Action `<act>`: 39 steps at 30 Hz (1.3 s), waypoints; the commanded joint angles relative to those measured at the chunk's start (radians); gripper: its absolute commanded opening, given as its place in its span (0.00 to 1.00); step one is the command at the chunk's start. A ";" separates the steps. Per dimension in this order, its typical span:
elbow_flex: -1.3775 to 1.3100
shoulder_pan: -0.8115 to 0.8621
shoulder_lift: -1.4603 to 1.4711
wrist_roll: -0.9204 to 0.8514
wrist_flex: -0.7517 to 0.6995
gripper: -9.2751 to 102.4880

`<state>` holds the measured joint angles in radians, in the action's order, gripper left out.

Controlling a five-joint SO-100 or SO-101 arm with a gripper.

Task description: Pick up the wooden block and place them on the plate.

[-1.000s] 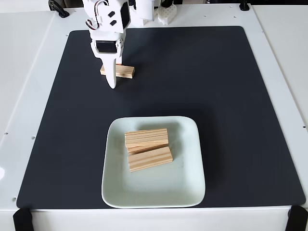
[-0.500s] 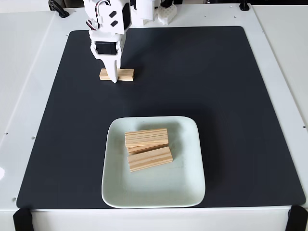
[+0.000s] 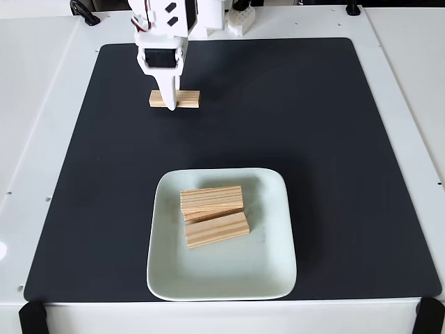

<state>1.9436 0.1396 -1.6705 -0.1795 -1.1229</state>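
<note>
Wooden blocks appear in two places in the fixed view, and the rest of the scene, taken from largest to smallest, runs as follows.

The bench (image 3: 42, 104) is white and reaches every edge of the frame. On it lies a black mat (image 3: 313, 139) that covers most of the middle.

The plate (image 3: 271, 264), pale green and square with rounded corners, sits on the mat in the lower centre of the frame.

The arm (image 3: 163, 21) is white and comes in from the top edge, left of centre. Its gripper (image 3: 169, 103) points down toward the mat in the upper left.

On the plate, in its upper left part, lie stacked blocks: an upper block (image 3: 211, 199) and a lower block (image 3: 216, 230) show clearly, and the edge of a third peeks out between them. All run roughly left to right.

A single wooden block (image 3: 188, 99) lies crosswise at the gripper tip in the upper left of the frame, well apart from the plate. The gripper's finger crosses the front of this block near its middle. Whether the gripper is pinching it, or how far the fingers are spread, cannot be told from this angle.
</note>
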 commanded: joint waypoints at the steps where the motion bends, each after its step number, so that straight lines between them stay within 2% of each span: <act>1: -0.035 -0.040 -0.204 0.051 0.000 0.08; 5: -0.028 -0.095 -0.383 0.078 -0.018 0.08; 10: -0.132 -0.141 -0.344 0.086 -0.041 0.08; 21: -0.755 -0.196 0.100 0.262 -0.041 0.08; 25: -0.928 -0.216 0.256 0.268 -0.044 0.08; 33: -1.233 -0.239 0.532 0.268 -0.202 0.08; 39: -1.463 -0.256 0.701 0.270 -0.210 0.08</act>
<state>0.6029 -0.1043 -0.9925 0.0828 -1.3300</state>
